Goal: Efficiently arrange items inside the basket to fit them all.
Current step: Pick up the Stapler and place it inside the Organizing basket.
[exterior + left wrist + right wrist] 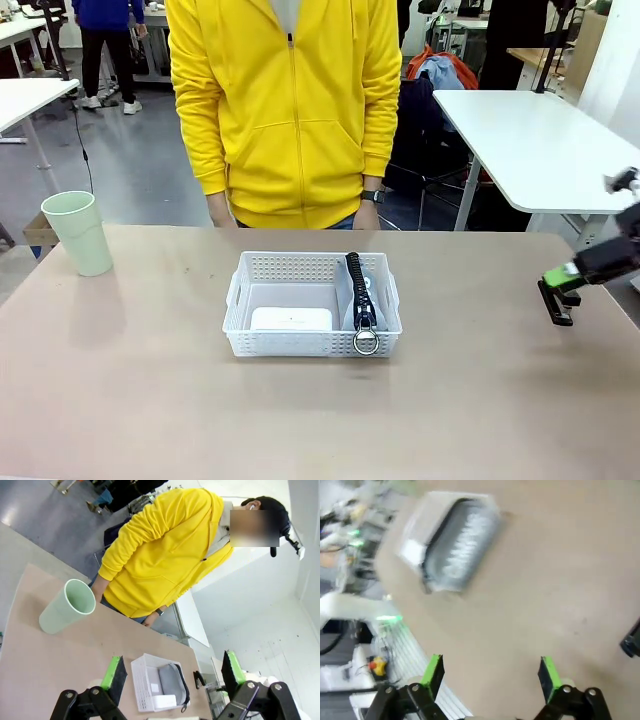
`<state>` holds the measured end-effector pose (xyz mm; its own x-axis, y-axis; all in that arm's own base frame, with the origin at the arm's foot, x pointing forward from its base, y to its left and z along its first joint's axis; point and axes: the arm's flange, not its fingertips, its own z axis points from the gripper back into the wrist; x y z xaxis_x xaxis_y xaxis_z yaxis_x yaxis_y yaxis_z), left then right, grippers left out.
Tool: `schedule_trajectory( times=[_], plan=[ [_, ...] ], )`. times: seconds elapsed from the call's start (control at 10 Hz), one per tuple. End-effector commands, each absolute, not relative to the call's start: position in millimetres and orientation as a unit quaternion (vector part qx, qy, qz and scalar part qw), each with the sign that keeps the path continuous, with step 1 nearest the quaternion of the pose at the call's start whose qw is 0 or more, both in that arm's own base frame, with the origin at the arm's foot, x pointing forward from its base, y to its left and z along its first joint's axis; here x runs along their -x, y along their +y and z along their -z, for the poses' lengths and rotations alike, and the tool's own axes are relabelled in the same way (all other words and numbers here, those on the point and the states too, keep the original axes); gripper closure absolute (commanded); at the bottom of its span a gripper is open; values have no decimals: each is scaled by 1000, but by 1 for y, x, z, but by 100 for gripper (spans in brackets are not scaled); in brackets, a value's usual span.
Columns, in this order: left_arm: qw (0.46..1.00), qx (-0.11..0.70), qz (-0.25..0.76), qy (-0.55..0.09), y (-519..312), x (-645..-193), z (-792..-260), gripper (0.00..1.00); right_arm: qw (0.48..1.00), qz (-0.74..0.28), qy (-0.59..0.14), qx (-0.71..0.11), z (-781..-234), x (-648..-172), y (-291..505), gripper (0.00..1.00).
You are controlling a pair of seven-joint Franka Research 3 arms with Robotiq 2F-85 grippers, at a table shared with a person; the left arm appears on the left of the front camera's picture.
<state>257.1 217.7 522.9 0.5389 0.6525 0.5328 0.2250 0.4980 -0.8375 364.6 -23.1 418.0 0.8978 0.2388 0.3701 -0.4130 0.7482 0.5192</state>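
Right wrist view blurred, basket smeared, stapler-like object edge-cropped

White perforated basket, grey pouch with black zipper, white box, pale green cup; blurred small object apparently black.

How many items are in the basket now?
2: a white box in the basket at its near left, and a grey pouch along its right side. Anything beneath them would be hidden.
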Motion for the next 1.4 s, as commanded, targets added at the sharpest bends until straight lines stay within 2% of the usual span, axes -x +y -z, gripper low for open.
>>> schedule_trajectory(
  times=[0.0, 0.2, 0.4, 0.6, 0.7, 0.8, 0.9, 1.0, 1.1, 1.3],
  plan=[
    [726, 483, -138, -470, 217, -257, -521, 0, 995, -58, -31, -81, -424, -366, 5, 0],
    [726, 483, -138, -470, 217, -257, -521, 0, 997, 14, -20, 75, -422, -373, 21, 0],
    [726, 483, -138, -470, 217, -257, -521, 0, 995, 31, 0, 100, -421, -384, 18, 0],
    [726, 483, -138, -470, 217, -257, -521, 0, 993, 78, -14, 86, -421, -386, 9, 0],
    [726, 483, -138, -470, 217, -257, -521, 0, 989, 125, -66, 41, -425, -384, 6, 0],
    [726, 483, -138, -470, 217, -257, -521, 0, 991, 55, -35, 114, -409, -377, 1, 0],
    [726, 483, -138, -470, 217, -257, -521, 0, 991, 55, -35, 114, -409, -377, 1, 0],
    [726, 483, -138, -470, 217, -257, -521, 0, 992, 84, -33, 92, -413, -377, -6, 0],
    [726, 483, -138, -470, 217, -257, -521, 0, 994, 50, -50, 80, -414, -369, -5, 0],
    [726, 483, -138, -470, 217, -257, -521, 0, 997, 62, -47, 6, -412, -386, -25, 0]
  ],
)
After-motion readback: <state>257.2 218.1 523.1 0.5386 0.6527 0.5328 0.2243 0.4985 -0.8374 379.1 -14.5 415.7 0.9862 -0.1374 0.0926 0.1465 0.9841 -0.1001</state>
